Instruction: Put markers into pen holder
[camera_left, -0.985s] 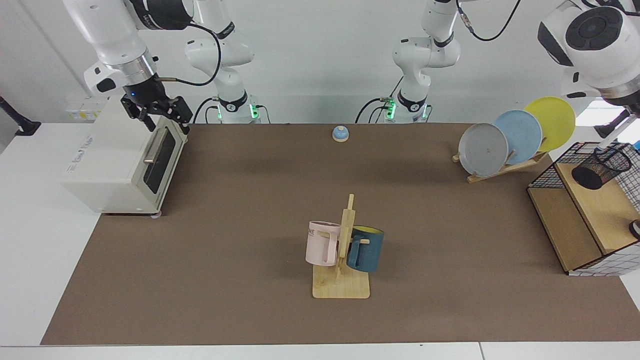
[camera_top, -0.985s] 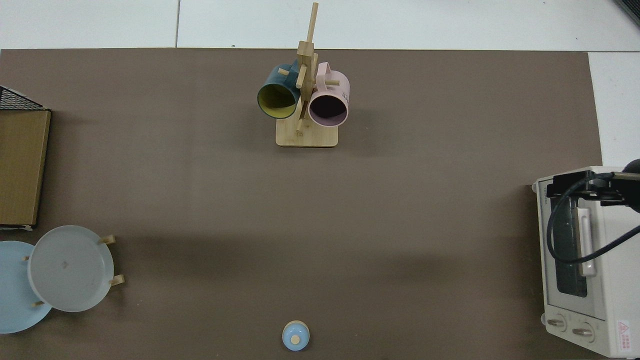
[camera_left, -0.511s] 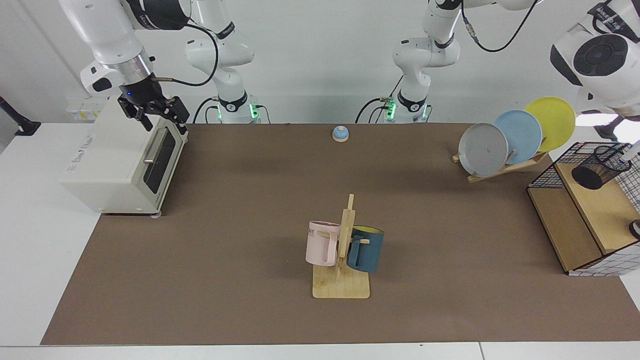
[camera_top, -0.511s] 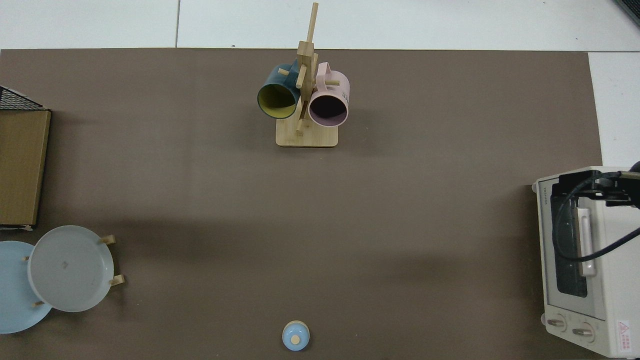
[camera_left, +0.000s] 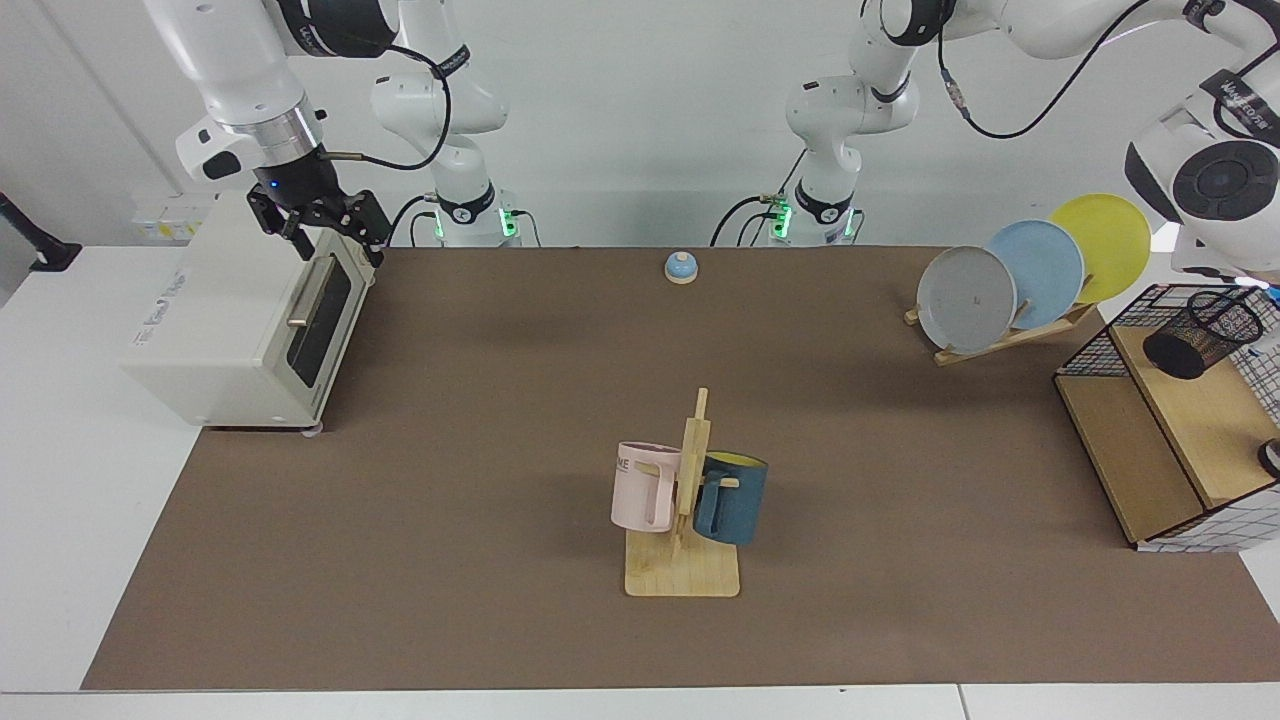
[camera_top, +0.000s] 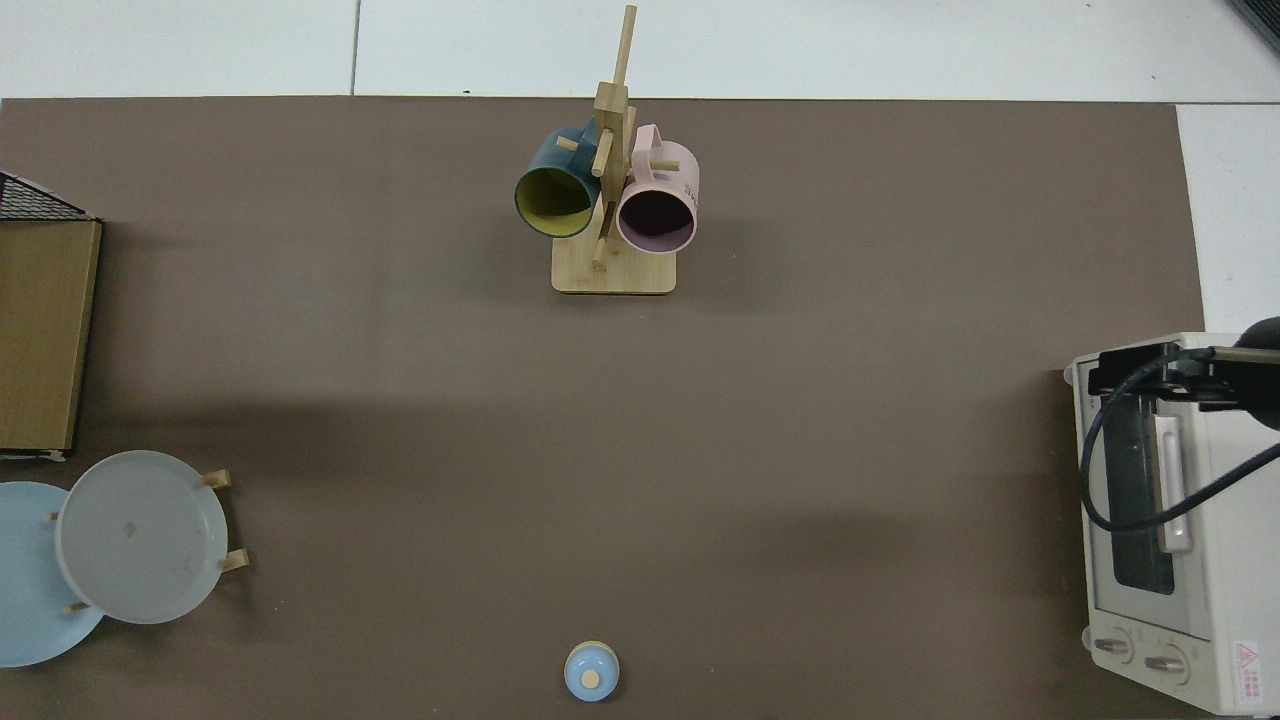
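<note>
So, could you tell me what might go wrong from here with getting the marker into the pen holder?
1. The pen holder sits inside the wire basket, close to its wall. The left arm, whose claw is cut off at the picture's edge, could snag the wires or knock the holder over.
2. The holder's mouth is narrow, so a slightly off drop may miss.
3. The right claw waits above the toaster oven; drifting down could strike it.

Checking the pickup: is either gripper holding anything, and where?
Right gripper above the toaster oven: jaws open, nothing held. Left gripper lies past the facing view's edge: cannot tell.
</note>
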